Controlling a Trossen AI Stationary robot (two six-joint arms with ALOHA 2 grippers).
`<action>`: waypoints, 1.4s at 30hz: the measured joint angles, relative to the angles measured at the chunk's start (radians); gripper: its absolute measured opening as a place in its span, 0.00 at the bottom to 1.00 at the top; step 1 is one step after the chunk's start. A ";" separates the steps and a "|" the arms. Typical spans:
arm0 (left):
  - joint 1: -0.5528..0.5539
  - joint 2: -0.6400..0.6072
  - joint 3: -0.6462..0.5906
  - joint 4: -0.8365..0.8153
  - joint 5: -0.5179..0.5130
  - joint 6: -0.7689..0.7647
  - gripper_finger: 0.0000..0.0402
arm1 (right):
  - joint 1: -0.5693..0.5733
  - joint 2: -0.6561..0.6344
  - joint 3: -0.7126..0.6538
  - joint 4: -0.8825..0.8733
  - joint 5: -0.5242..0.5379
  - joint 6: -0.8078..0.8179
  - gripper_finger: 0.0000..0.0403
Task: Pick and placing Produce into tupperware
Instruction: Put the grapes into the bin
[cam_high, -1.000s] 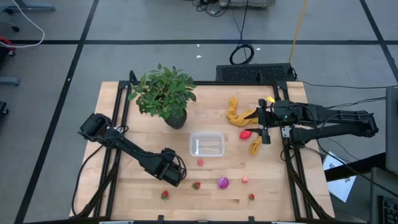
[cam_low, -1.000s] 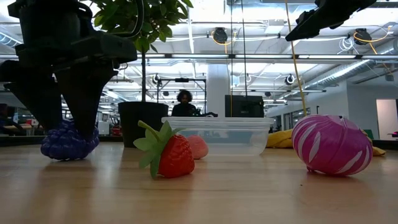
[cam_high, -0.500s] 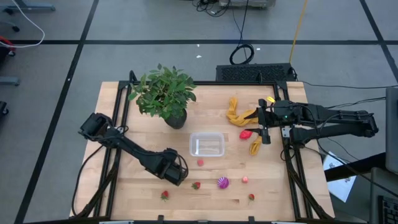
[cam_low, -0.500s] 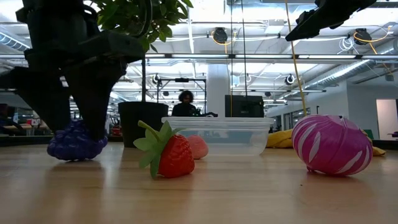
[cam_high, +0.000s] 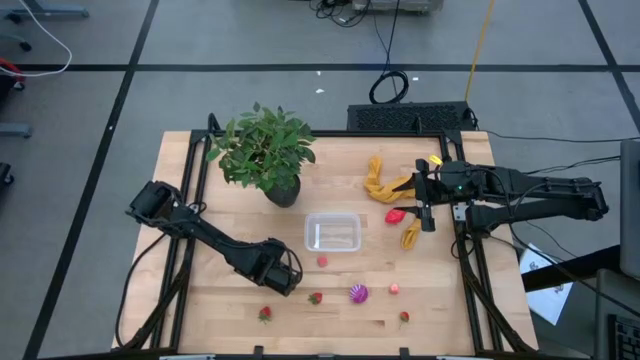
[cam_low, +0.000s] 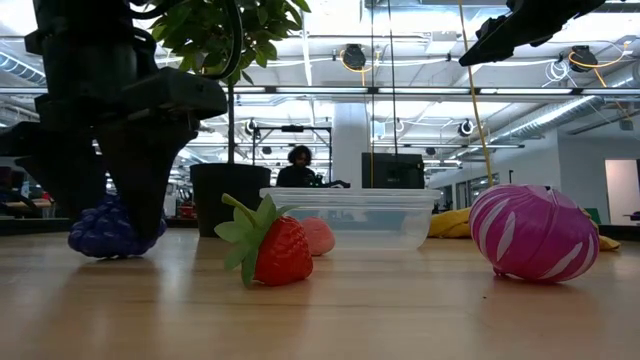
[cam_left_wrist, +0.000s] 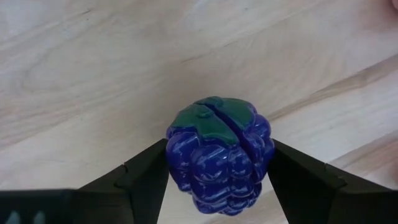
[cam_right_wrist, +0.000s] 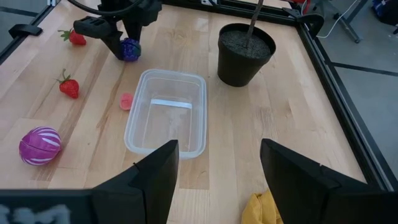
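My left gripper (cam_high: 283, 281) is low over the table's near left part, shut on a blue-purple bumpy berry with a green top (cam_left_wrist: 219, 152), also seen in the low view (cam_low: 110, 230). The clear tupperware (cam_high: 333, 232) stands mid-table with nothing in it (cam_right_wrist: 166, 118). Strawberries (cam_high: 316, 297) (cam_high: 265, 313) (cam_high: 404, 317), a magenta striped fruit (cam_high: 358, 293) and pink pieces (cam_high: 322, 261) (cam_high: 394, 288) lie on the table near its near edge. My right gripper (cam_high: 427, 215) hangs open above the right side, beside a red piece (cam_high: 396, 214). My left gripper pinches the berry between its two fingers, one finger (cam_left_wrist: 149, 174) on each bumpy side (cam_left_wrist: 180, 155), just below the green top. The fingers come from above, pointing down. The berry's underside rests on the table (cam_low: 110, 250).
A potted plant (cam_high: 265, 150) stands on the far left part of the table, behind the tupperware. A mustard-yellow cloth (cam_high: 380, 180) lies at the far right, with another yellow bit (cam_high: 411, 235) under my right arm. Black rails run along the table's sides.
My left gripper has moved down a little and slightly sideways; the berry has stayed on the table.
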 joint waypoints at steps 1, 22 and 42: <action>0.000 0.000 0.000 0.000 0.000 0.000 0.63 | 0.000 0.000 0.000 0.000 0.000 0.000 0.55; 0.000 0.000 0.031 0.043 -0.034 0.027 0.58 | 0.000 0.000 0.000 0.000 0.000 0.000 0.55; 0.000 0.000 0.194 0.040 -0.109 0.130 0.57 | 0.000 0.000 0.000 0.000 0.000 0.000 0.55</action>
